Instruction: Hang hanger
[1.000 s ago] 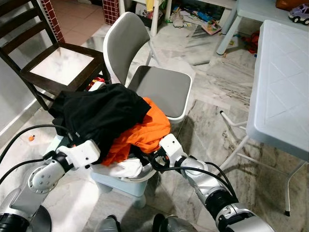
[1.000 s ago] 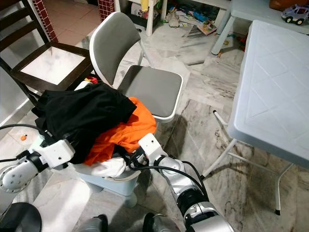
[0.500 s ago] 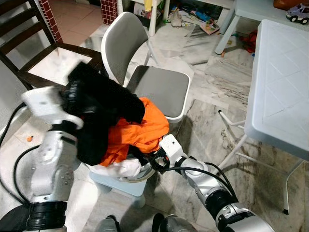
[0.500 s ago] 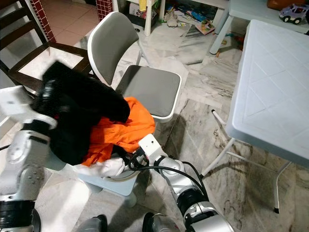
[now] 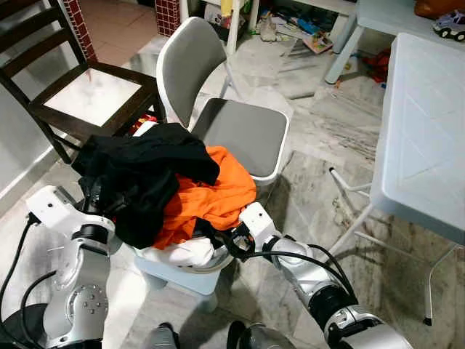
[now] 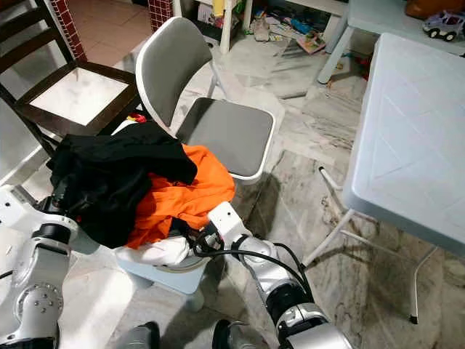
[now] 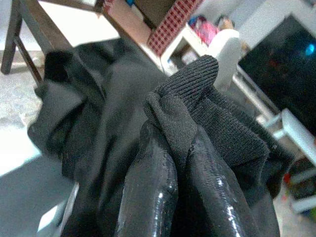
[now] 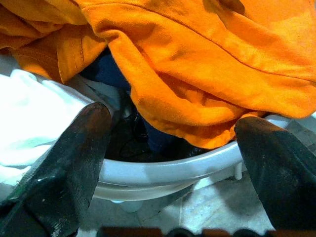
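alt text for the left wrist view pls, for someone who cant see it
The left gripper, its two glossy black fingers pressed together, pinches a fold of black ribbed garment that bunches up in front of the camera. Behind the cloth, blurred, are a dark wooden chair and pale furniture.

Even daylight indoors, sharp head views; left wrist view soft, overexposed.

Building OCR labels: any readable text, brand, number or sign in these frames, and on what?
No readable text in any view.
Books and toys on the floor: printed covers, too small and blurred to read.
Black garment, orange garment, basket: no print or label visible.
Toy car: no legible markings.
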Robot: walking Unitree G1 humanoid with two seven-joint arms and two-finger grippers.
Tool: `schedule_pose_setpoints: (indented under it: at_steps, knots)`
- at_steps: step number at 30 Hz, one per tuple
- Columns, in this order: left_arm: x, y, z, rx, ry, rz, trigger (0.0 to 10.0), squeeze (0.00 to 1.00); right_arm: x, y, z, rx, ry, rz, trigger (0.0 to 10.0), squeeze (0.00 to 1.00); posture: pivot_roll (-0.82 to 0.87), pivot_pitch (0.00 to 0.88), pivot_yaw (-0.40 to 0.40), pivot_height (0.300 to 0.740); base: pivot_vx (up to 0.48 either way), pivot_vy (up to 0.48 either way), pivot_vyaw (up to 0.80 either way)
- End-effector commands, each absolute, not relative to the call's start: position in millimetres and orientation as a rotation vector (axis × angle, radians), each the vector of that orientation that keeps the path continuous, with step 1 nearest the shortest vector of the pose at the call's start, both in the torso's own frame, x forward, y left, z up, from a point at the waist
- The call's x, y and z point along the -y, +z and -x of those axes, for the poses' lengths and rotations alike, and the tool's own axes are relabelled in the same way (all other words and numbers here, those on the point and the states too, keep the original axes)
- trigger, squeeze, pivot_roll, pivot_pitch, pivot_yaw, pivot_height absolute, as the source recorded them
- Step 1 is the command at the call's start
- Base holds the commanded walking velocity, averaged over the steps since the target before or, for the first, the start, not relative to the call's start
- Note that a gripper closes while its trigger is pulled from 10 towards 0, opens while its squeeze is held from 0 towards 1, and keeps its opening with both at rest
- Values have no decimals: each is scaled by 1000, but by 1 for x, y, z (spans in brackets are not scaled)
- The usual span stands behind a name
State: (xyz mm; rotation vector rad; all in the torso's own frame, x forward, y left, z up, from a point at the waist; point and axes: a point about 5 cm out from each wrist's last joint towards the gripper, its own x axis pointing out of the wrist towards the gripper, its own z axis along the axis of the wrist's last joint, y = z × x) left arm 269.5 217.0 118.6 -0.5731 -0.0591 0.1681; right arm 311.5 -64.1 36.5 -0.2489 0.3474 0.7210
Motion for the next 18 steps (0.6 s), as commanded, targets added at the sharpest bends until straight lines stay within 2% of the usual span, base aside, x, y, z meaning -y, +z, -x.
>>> schedule_pose_setpoints:
  at_steps: [1, 5, 6, 11, 18]
  knots:
    - [-212, 117, -267, 34, 149, 523, 10000, 0, 68, 31, -308, -378, 733, 268, 10000, 0, 155, 208, -136, 740, 0, 0, 0]
    - [-211, 117, -265, 33, 138, 449, 10000, 0, 69, 31, -309, -379, 733, 269, 10000, 0, 156, 208, -137, 740, 0, 0, 0]
    - [-211, 117, -264, 38, 135, 423, 10000, 1000, 68, 31, -309, -379, 733, 269, 10000, 0, 157, 209, -137, 740, 0, 0, 0]
    - [-215, 115, -254, 66, 159, 196, 10000, 1000, 68, 31, -309, -379, 737, 268, 10000, 0, 154, 211, -134, 740, 0, 0, 0]
    - [-220, 101, -229, 29, 207, 10, 10000, 1000, 69, 29, -307, -384, 737, 268, 10000, 0, 153, 207, -135, 740, 0, 0, 0]
